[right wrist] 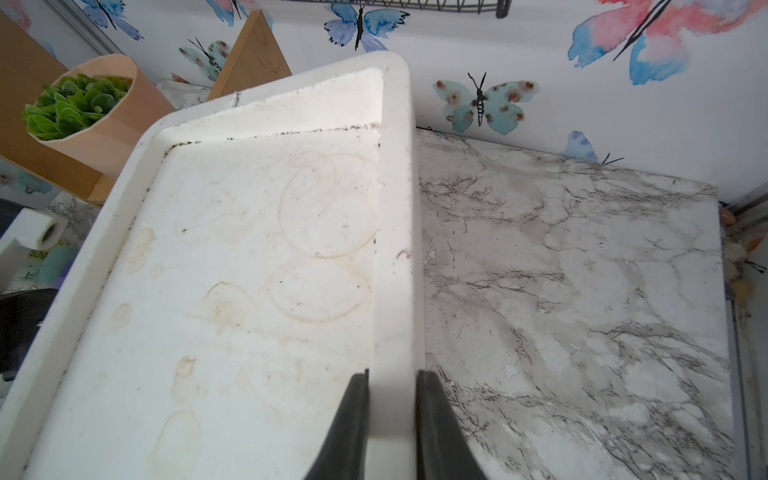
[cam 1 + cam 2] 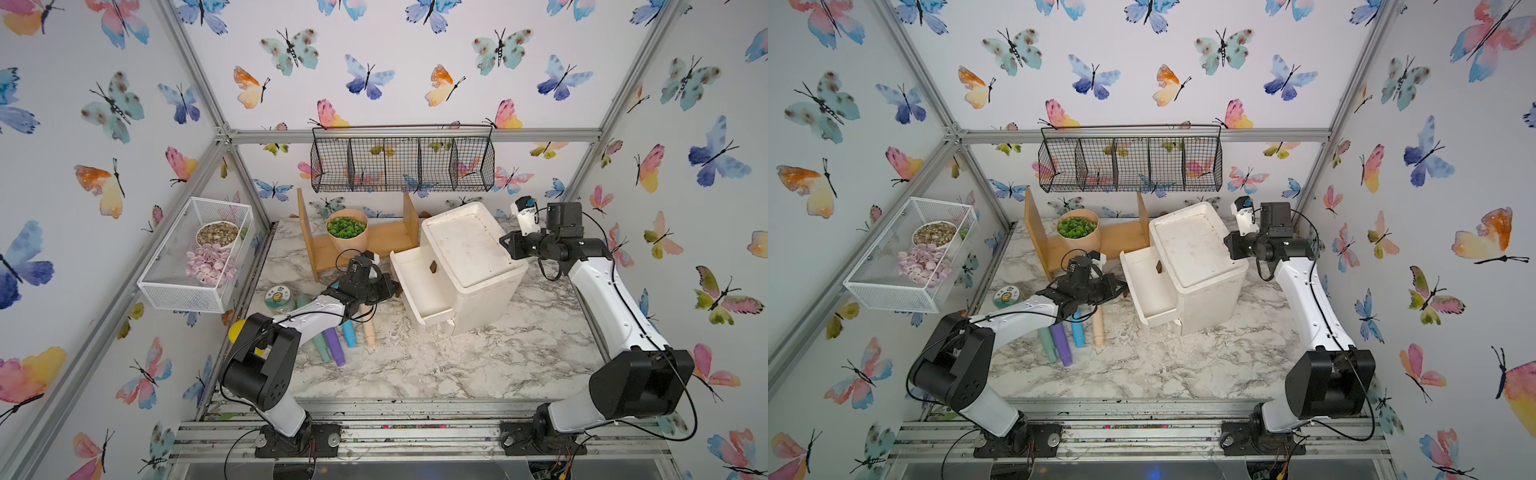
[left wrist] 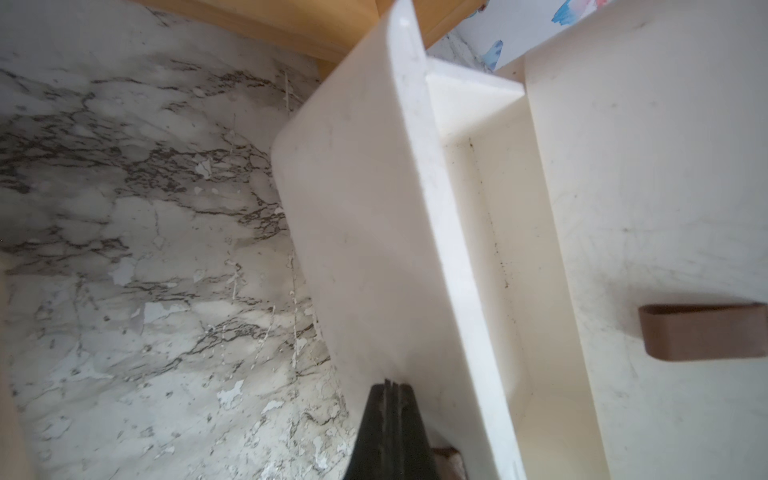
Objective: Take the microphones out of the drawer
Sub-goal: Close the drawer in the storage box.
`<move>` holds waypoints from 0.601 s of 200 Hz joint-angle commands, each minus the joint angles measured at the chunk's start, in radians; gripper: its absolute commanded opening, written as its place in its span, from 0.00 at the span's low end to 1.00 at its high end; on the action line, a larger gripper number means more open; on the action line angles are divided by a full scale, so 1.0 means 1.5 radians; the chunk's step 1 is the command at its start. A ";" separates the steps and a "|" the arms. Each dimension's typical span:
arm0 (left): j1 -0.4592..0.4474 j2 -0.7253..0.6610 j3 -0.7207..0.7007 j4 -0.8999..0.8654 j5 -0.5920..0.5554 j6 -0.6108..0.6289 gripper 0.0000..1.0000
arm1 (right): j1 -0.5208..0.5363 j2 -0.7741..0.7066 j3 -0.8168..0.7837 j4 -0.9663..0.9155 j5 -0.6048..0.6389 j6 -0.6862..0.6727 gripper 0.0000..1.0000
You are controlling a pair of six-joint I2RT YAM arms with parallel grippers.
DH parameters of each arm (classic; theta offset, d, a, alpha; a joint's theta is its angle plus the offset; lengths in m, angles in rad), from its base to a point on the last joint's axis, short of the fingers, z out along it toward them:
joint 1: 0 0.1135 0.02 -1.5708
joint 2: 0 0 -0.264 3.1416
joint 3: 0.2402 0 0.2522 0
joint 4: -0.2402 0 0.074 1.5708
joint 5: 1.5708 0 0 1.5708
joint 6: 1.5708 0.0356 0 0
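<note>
In both top views the drawer [image 2: 415, 282] is out & looks bare. I see no mic in it (maybe it's that tan stick [image 2: 369, 328] on the table [image 2: 457, 365], can't tell), so I think the L arm should pull slow & straight, then open up & look deeper in. L wrist view: the L gripper [image 3: 390, 388] reaches in low w/ fingers pressed together, tip on the drawer's front. R wrist view: the R arm is stretched far back w/ its wrist turned in, & the R gripper [image 1: 392, 376] pinches the cabinet [image 1: 249, 249] rim, prob. to stop it sliding.
</note>
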 commanded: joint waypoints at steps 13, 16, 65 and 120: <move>-0.048 0.037 0.055 0.046 0.051 -0.016 0.00 | 0.014 0.010 -0.002 -0.047 -0.113 0.013 0.04; -0.052 0.039 0.058 0.046 0.052 -0.016 0.00 | 0.014 0.010 -0.002 -0.048 -0.112 0.013 0.04; -0.091 0.077 0.095 0.075 0.058 -0.050 0.00 | 0.014 0.013 -0.002 -0.046 -0.107 0.014 0.04; -0.105 0.160 0.168 0.103 0.072 -0.075 0.00 | 0.014 0.010 -0.006 -0.046 -0.102 0.021 0.04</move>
